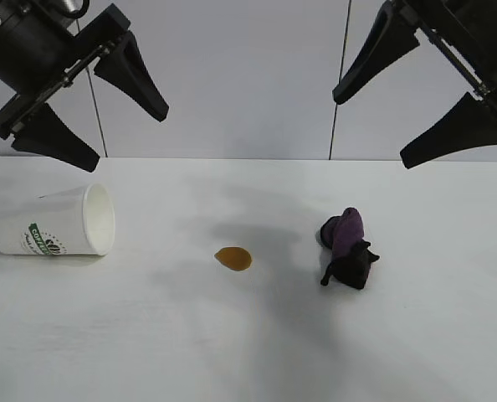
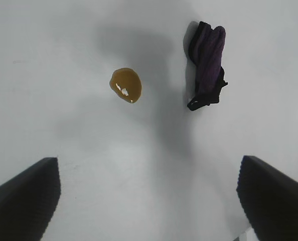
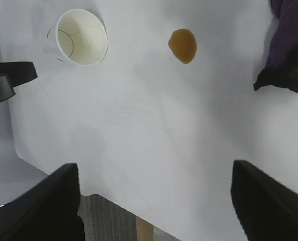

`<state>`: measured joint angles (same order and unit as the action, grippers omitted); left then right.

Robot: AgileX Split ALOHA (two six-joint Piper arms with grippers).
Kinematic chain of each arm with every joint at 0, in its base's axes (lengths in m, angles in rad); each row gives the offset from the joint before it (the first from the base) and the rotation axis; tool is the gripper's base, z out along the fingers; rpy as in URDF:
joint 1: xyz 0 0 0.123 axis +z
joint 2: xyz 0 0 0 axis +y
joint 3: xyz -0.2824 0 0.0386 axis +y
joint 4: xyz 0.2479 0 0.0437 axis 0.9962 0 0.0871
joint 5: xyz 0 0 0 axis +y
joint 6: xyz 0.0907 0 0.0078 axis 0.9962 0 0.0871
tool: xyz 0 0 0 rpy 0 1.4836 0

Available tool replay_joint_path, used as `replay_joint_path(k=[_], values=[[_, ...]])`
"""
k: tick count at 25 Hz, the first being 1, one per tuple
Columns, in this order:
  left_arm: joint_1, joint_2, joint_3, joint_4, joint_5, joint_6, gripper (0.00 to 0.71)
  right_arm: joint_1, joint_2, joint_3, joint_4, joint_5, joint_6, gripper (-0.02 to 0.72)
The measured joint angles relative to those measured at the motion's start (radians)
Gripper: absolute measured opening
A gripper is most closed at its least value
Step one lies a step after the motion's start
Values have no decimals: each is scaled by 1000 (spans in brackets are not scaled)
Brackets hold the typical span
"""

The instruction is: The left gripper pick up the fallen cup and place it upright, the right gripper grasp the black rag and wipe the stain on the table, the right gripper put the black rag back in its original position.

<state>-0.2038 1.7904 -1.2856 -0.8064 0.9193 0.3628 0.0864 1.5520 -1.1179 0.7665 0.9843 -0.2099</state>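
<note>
Both arms hang up high over the wide white tabletop (image 1: 248, 352). The black left pincer (image 1: 98, 105) is spread wide with nothing in it, and the white paper cup with the green band (image 1: 56, 222) lies on its side just below the right one. The small orange-brown stain (image 1: 233, 258) sits between the two pincers. The black right pincer (image 1: 403, 109) is open and empty too, with the bunched black-and-purple rag (image 1: 347, 248) off past the stain.
</note>
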Motion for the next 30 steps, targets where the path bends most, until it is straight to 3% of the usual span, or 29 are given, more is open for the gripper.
replay_joint_path(k=[19, 30], values=[[0, 0, 0, -3, -13, 29, 687, 0, 0, 0, 0, 0, 0, 568], [0, -21, -128, 61, 141, 612, 687, 0, 0, 0, 0, -4, 0, 568]])
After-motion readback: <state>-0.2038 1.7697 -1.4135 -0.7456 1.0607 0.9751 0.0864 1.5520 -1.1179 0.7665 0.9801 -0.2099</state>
